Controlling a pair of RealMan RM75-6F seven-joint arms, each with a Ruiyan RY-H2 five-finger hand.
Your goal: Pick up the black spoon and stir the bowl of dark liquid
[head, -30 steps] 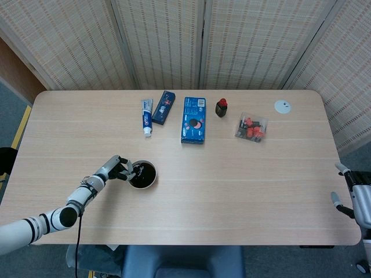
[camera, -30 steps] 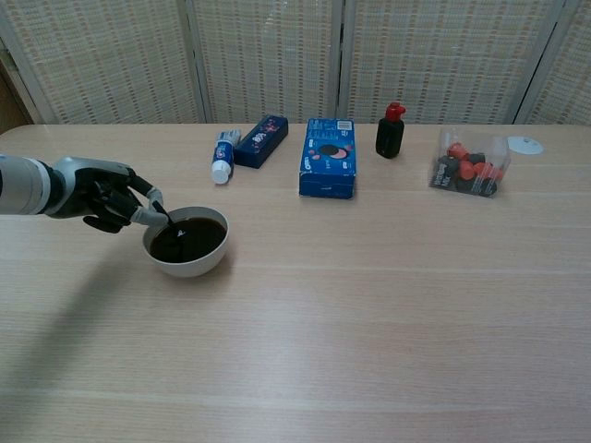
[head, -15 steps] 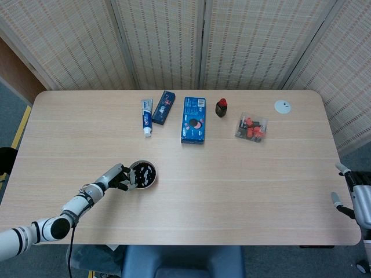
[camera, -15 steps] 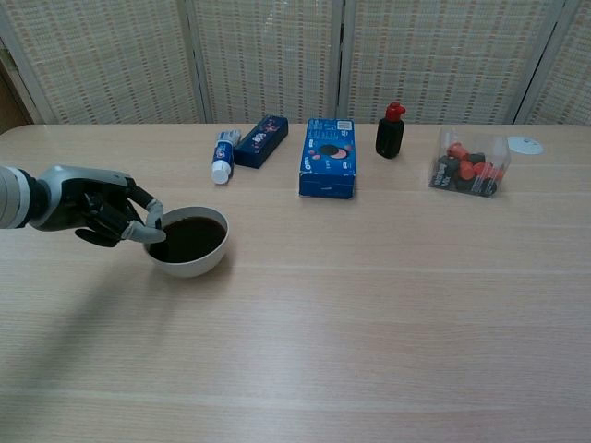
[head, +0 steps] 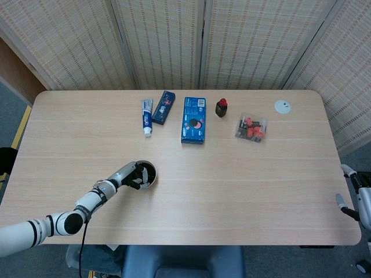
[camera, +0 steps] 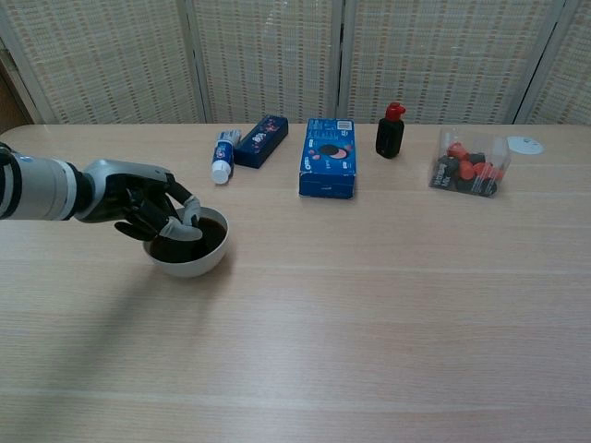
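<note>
A white bowl point(head: 147, 175) point(camera: 197, 263) of dark liquid point(camera: 209, 233) stands on the near left of the table. My left hand point(head: 131, 175) point(camera: 148, 203) reaches in from the left, its fingers curled over the bowl's left rim and into the liquid. The black spoon is pinched in those fingers and is almost wholly hidden by them. At the far right edge of the head view, off the table, my right hand point(head: 355, 196) shows only in part, its fingers apart and holding nothing.
Along the back of the table lie a toothpaste tube point(head: 147, 117) point(camera: 222, 155), a small blue box point(head: 164, 106), a blue biscuit box point(head: 194, 119) point(camera: 330, 157), a red-capped black bottle point(head: 221, 108) point(camera: 390, 130), a clear bag of red and black pieces point(head: 251, 128) and a white disc point(head: 282, 106).
My left hand drew back toward the bowl's near-left side, then swung right and now covers more of the bowl. The right hand has hardly moved at the frame edge.
</note>
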